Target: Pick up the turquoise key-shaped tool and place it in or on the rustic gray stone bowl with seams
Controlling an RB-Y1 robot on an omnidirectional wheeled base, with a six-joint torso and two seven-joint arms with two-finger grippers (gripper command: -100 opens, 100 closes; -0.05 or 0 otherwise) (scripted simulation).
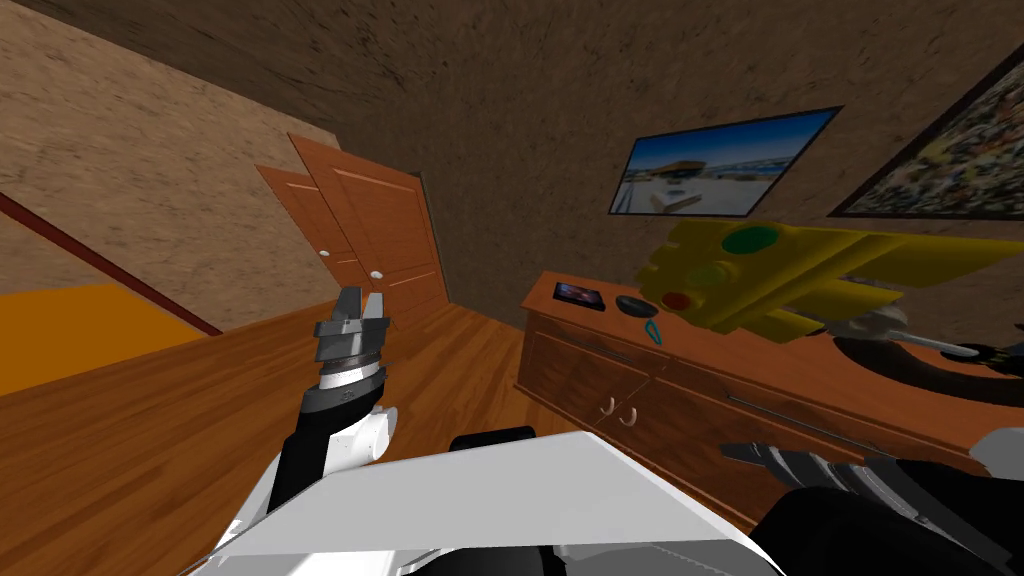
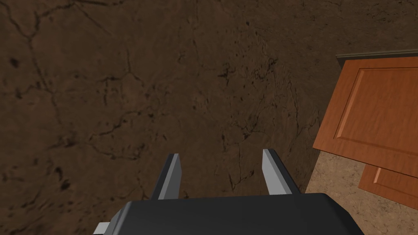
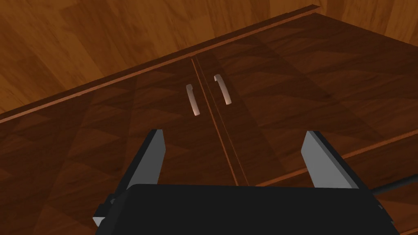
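My right fingers (image 3: 153, 159) are standing wide open, gripping nothing, facing the two doors of the cabinet (image 3: 285, 81) and their pale handles (image 3: 192, 100). My left fingers (image 2: 173, 175), raised at my 11 o'clock, are gaping empty too. The turquoise key-shaped tool (image 1: 652, 331) is lying on the cabinet top at my 2 o'clock, just beside the dark bowl (image 1: 636, 305), at its 5 o'clock.

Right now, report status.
Left gripper open, raised. Right gripper open, facing cabinet doors. Key on cabinet top beside bowl. Big yellow thing next to them.
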